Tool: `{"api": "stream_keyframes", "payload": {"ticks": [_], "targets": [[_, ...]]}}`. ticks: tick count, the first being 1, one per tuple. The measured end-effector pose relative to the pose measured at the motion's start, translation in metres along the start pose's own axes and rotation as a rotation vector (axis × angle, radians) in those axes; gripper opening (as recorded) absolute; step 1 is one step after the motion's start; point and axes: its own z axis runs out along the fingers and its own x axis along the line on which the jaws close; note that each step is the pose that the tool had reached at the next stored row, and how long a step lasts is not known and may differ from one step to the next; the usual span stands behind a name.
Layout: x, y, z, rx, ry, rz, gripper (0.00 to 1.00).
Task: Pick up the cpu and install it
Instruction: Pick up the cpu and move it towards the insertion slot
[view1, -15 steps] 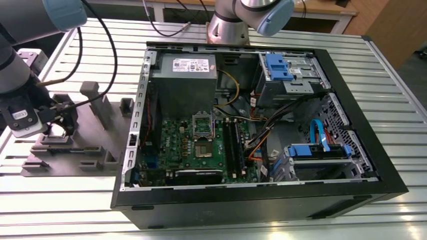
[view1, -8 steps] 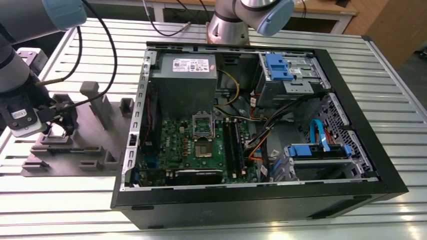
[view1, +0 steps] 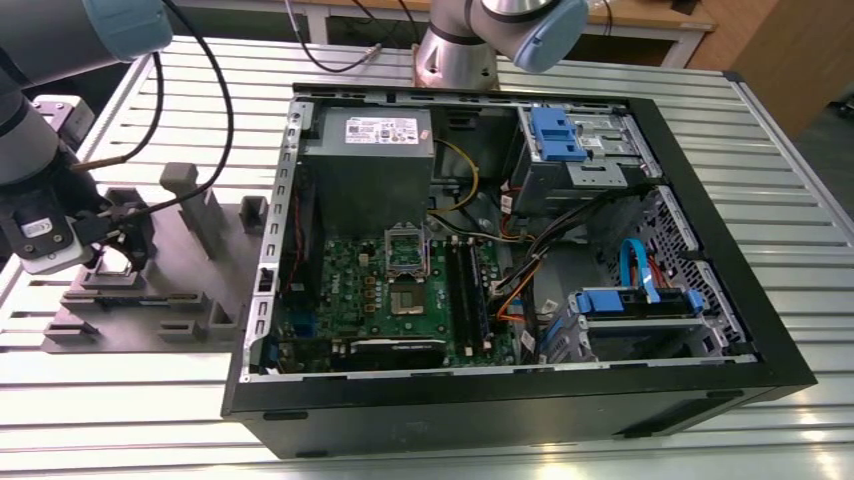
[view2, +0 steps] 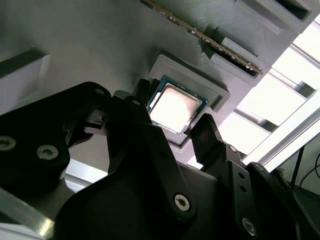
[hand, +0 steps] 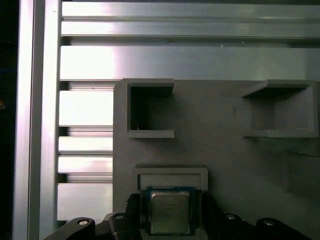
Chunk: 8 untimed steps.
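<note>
gripper: the gripper (view2: 172, 107) hung low over the grey tray (view2: 100, 45), jaws parted a little wider than the chip and holding nothing.
cpu: the cpu (hand: 170, 212) lay flat, metal top up, in a shallow framed recess of the tray, directly between the fingers (view2: 206, 137).
contact: in the first wrist view a sliver of the frame showed beside the chip on one side, so i judged the fingers to be just beside its edges and not pressing.
why the recess: the raised frame held the chip square in one spot, likely so that two opposite edges stood free for the fingers.
why the straddle: one finger on each side suited a side pinch on a thin flat part.
destination: the green motherboard (view1: 400, 305) lay inside the open case (view1: 694, 230), well apart from the gripper, toward the exterior view's right.
progress: the pick was not yet made.
</note>
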Motion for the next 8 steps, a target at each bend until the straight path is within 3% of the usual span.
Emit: {"api": "stream_keyframes", "payload": {"ticks": [8], "targets": [[0.0002,0.0000,0.0001,-0.0001,-0.0001,0.000,0.59]]}}
